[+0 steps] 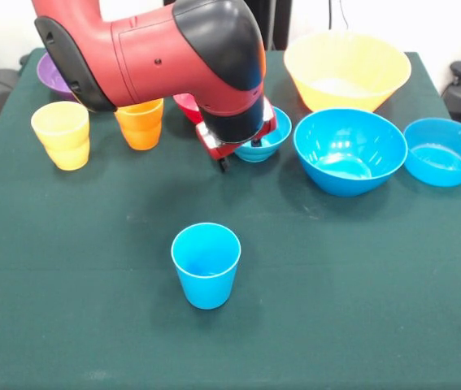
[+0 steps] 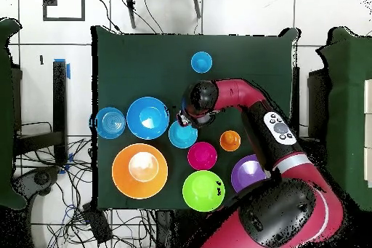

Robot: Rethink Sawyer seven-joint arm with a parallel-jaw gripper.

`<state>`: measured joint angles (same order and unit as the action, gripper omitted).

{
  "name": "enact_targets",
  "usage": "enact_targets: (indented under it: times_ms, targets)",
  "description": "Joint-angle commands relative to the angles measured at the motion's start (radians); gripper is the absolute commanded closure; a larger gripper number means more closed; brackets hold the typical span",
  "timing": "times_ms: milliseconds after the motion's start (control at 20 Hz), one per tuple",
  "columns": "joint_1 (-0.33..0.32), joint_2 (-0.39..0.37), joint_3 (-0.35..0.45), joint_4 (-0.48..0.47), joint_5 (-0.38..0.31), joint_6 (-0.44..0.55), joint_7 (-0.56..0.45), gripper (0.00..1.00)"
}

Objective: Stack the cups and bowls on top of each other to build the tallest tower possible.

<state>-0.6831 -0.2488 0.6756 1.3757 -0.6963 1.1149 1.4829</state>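
blue cup (image 1: 206,265) stands alone mid-table (image 1: 67,276), while the gripper (image 1: 238,153) hangs at the small blue bowl's (image 1: 267,142) rim, fingers open

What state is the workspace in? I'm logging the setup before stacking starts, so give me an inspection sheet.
Surface: green table, cloth-covered.
Job's things: blue cup upright, alone. Yellow cup and orange cup upright. Small blue bowl, big blue bowl, mid blue bowl, yellow-orange bowl, purple bowl, red bowl and green bowl all sit apart. No tower yet.
Clutter: nothing seen.
Claw: at the small blue bowl; open.
Cables: loose on the floor beside the table.
Surroundings: tiled floor.
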Motion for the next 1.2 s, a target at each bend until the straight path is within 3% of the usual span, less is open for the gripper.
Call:
enact_targets:
  times_ms: [50, 300, 800, 1200]
  targets:
    - [-0.051, -0.059, 0.049, 0.131, -0.097, -0.183, -0.297, 0.0]
    - [-0.072, -0.06, 0.053, 0.173, -0.109, -0.221, -0.274, 0.0]
    - [-0.136, -0.075, 0.073, 0.189, -0.118, -0.175, -0.388, 0.0]
    - [-0.156, -0.081, 0.081, 0.222, -0.125, -0.173, -0.388, 0.0]
